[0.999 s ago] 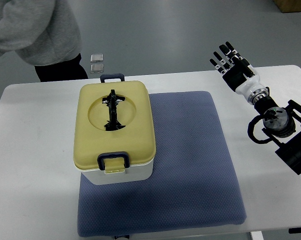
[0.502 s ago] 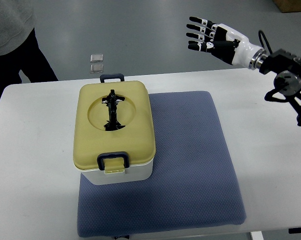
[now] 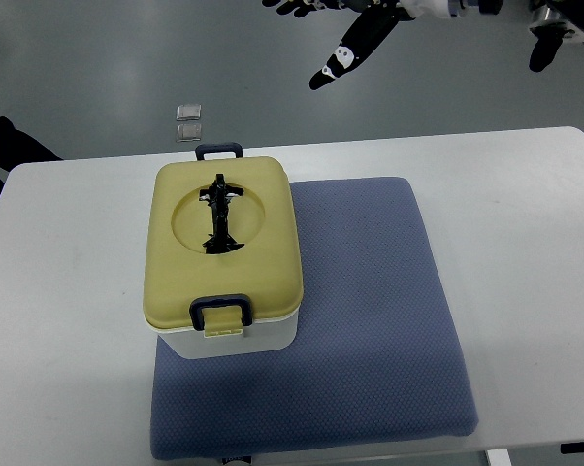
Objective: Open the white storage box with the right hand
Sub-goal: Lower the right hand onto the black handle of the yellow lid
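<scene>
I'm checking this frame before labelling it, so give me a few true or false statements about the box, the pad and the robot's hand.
1. The storage box has its yellow lid shut. True.
2. The right hand grips the front latch. False: it is up at the picture's top edge, fingers spread, touching nothing.
3. The box sits on the left part of the blue pad. True.
4. The box lies tipped on its side. False: it stands upright.
5. A black handle lies in the lid's recess. True.
</scene>
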`<state>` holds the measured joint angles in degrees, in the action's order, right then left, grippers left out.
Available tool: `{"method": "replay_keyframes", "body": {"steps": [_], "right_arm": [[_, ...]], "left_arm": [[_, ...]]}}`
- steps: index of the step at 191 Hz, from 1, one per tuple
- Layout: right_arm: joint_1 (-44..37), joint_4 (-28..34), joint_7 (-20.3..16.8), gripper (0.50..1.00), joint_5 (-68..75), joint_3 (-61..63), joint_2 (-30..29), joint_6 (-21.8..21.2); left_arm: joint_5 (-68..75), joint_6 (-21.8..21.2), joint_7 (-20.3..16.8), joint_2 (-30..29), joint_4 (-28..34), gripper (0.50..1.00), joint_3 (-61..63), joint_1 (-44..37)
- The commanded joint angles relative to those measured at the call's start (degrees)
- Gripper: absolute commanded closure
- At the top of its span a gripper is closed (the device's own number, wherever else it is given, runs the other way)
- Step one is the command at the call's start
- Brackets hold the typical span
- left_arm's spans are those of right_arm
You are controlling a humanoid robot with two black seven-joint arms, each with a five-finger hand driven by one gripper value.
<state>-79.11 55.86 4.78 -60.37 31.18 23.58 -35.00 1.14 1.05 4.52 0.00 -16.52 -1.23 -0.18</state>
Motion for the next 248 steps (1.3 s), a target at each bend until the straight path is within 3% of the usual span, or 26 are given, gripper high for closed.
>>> {"method": "replay_keyframes", "body": {"steps": [1, 139, 248], "right_arm": [[-0.3, 0.0, 0.0, 0.536, -5.0, -0.2, -2.8, 0.0], [8.7, 5.4, 0.0, 0.536, -9.9, 0.8, -6.7, 0.0], [11.7, 7.6, 2.9, 0.536, -12.4, 0.8, -10.4, 0.0]], "left_arm": [[0.0, 0.0, 0.0, 0.0, 0.0, 0.5, 0.0, 0.0], [-0.1, 0.0, 0.0, 0.0, 0.0, 0.5, 0.2, 0.0], [-0.1, 0.0, 0.0, 0.0, 0.2, 0.5, 0.1, 0.0]]}}
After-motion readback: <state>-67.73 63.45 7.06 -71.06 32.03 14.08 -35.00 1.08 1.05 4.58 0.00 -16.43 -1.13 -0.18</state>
